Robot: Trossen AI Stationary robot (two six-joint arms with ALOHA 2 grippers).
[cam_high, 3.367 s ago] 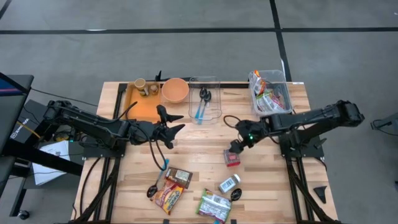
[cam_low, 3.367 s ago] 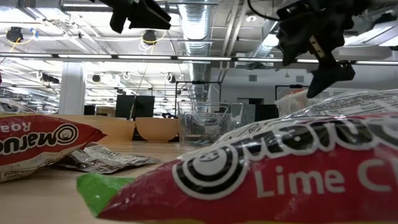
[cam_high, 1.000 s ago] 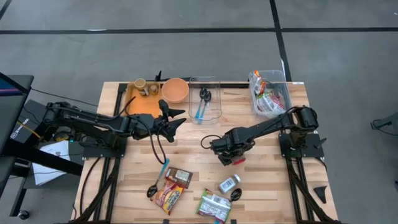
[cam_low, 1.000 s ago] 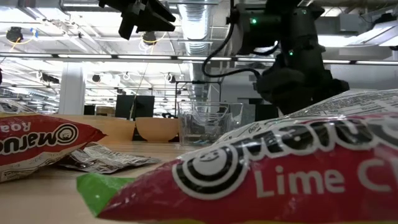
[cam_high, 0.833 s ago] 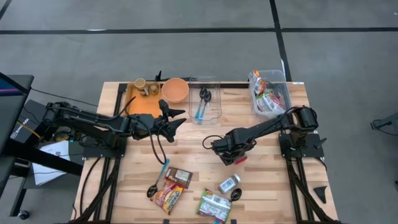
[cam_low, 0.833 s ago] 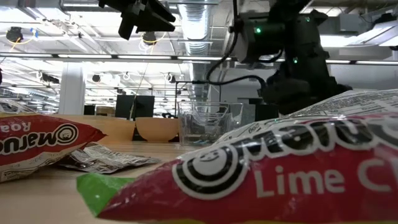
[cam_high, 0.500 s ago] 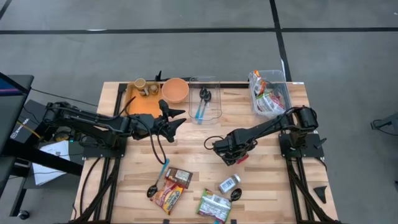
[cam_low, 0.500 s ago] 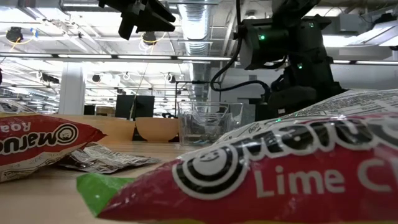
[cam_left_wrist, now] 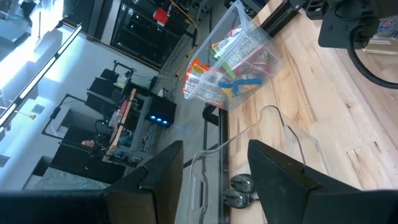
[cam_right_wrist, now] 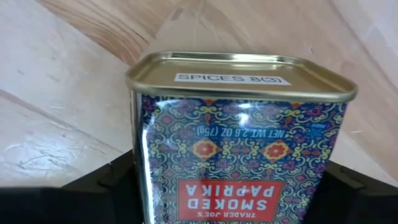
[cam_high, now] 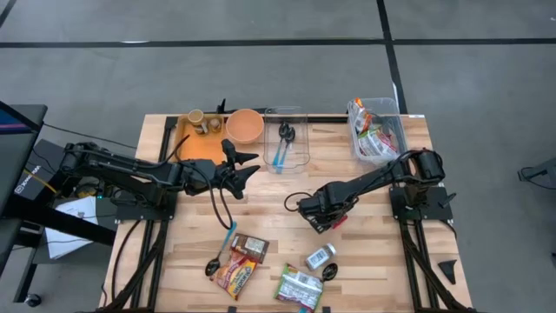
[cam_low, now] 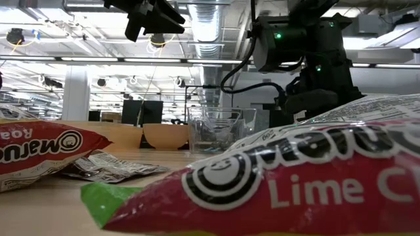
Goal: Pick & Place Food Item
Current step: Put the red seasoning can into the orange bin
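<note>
**A:** Looking past your right gripper, you have the paprika tin dead ahead and filling the space between the two dark fingers, one flanking each side wall.

**B:** Is it clamped yet?

**A:** You cannot tell from here. The fingers stand close to the tin's sides, but no firm contact shows, so treat the grip as unconfirmed.

**B:** Where does that put the tin on the table?

**A:** From above, directly under the right gripper, out on the bare middle of the wooden table. Only a sliver of its red edge peeks out beneath the wrist.

**B:** How does it lie?

**A:** Its gold-rimmed end with the white label faces up toward your wrist, so its long axis runs straight along your reach and the fingers span its width.

**B:** And the other arm?

**A:** Your left gripper hangs well apart, fingers spread and empty, facing the clear bin of packets. The right arm is plainly the nearer one, so the lift is its job.
</note>
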